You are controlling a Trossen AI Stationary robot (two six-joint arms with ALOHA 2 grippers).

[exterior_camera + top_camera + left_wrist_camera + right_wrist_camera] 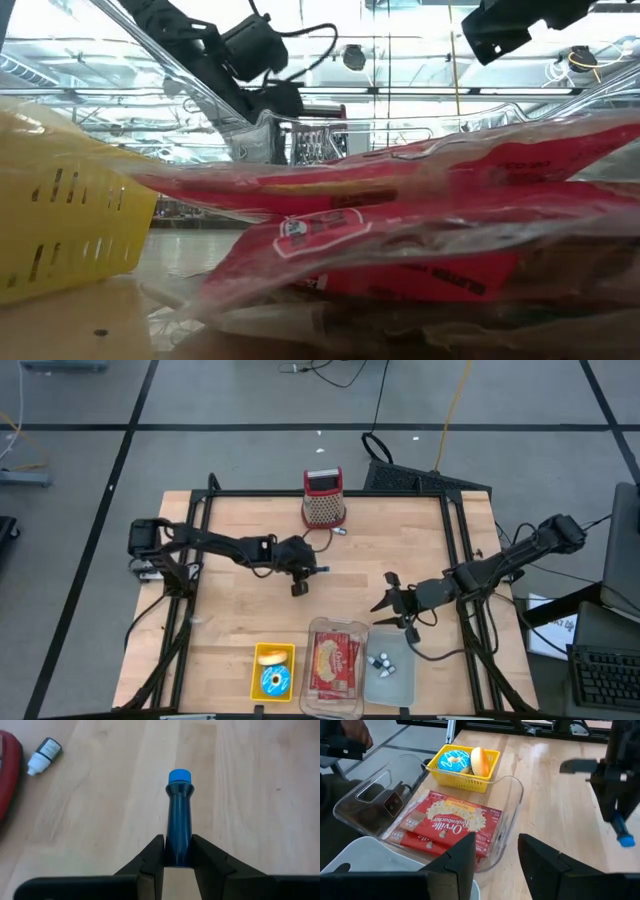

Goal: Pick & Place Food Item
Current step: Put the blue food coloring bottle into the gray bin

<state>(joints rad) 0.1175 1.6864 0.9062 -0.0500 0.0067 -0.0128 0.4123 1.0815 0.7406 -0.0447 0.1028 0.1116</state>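
Left gripper [177, 851]: jaws clamped on a blue-capped dark bottle [178, 815] above bench [240, 610] centre. Right gripper [392, 600]: jaws parted, empty, at four o'clock beside the clear tray [512, 795].

Blue-capped bottle's [178, 820] base hidden between gripper fingers [150, 855]

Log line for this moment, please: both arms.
left pincer: shut on blue-capped bottle, above bare table | right pincer: open, empty, beside popcorn tray
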